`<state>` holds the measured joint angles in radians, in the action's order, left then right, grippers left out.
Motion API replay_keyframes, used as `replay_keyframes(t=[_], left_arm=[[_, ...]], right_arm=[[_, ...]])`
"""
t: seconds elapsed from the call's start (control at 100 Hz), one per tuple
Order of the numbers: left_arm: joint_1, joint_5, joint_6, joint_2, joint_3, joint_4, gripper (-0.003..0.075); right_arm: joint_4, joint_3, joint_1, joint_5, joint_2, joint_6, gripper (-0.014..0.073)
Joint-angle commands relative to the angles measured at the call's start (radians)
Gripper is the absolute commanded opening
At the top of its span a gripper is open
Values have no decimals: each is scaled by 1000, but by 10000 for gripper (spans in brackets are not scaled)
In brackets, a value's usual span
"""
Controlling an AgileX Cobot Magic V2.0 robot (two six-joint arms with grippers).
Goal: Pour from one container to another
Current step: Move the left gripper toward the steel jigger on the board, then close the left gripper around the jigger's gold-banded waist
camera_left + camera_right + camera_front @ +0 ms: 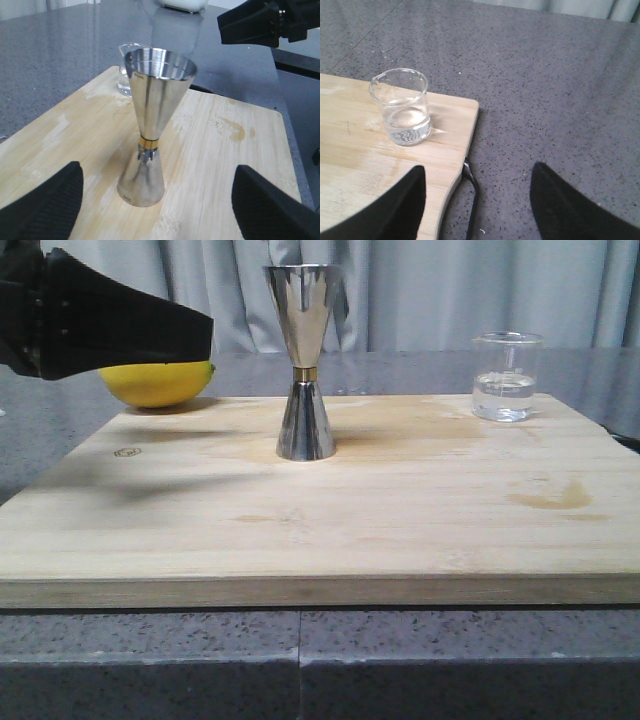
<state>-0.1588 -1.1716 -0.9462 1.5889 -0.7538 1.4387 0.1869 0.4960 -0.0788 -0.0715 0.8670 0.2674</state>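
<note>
Your wooden board (320,530) carries the jigger (303,360) mid-board and the part-filled beaker (506,376) at its far right corner, well apart, while your left gripper (157,200) and right gripper (477,200) gape empty, apparently lined up to grasp.

Jigger (305,360): shiny steel, 1 thin gold waist band. Beaker (506,376): clear glass, white printed marks. Board (330,510): pale bamboo, tan stains. Lemon (160,383): yellow. Tabletop (150,655): speckled grey. Pincers: black.
</note>
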Motion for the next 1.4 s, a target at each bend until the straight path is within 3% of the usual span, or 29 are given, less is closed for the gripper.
replay_keyframes(t=[0.0,0.65,1.39], left_arm=[[-22,-75,15,-14,-35,-103,568],[-130,-81,61,148,-169,-127,568],[-177,-37,123,152,-183,-157,533]], right_arm=[[4,26,0,77,-2,1,390],[4,26,0,81,-2,1,386],[4,26,0,109,-2,1,386]])
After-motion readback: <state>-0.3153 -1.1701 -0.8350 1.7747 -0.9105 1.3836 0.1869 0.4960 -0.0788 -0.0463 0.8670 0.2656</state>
